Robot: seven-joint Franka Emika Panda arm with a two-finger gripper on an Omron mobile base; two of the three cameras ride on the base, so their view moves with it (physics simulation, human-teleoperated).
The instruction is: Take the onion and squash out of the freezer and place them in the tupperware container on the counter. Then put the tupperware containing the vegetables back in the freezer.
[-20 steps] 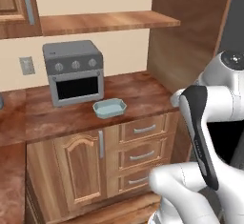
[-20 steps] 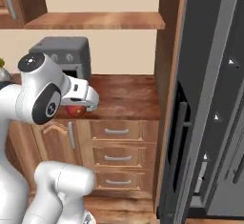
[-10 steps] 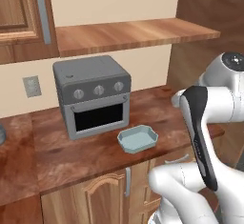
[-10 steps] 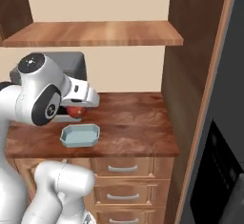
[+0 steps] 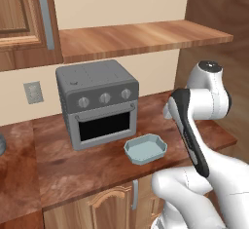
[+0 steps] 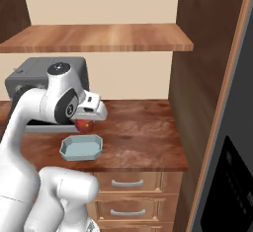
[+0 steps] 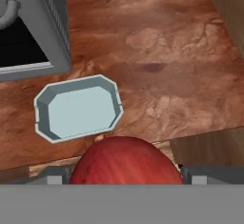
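One onion (image 7: 125, 160) sits gripped in the end effector (image 6: 88, 123), held above the desk's front edge, in front of the tray (image 6: 81, 147). Pale blue-green and holding nothing, the tray lies on the desk in front of the grey oven (image 5: 97, 101), near the front edge.

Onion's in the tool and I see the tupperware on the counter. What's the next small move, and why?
Probably carry the onion forward until it is over the tupperware container, then lower. In the hand view the empty tray lies ahead of the tool, beside the toaster oven, so releasing now risks dropping it onto the counter.
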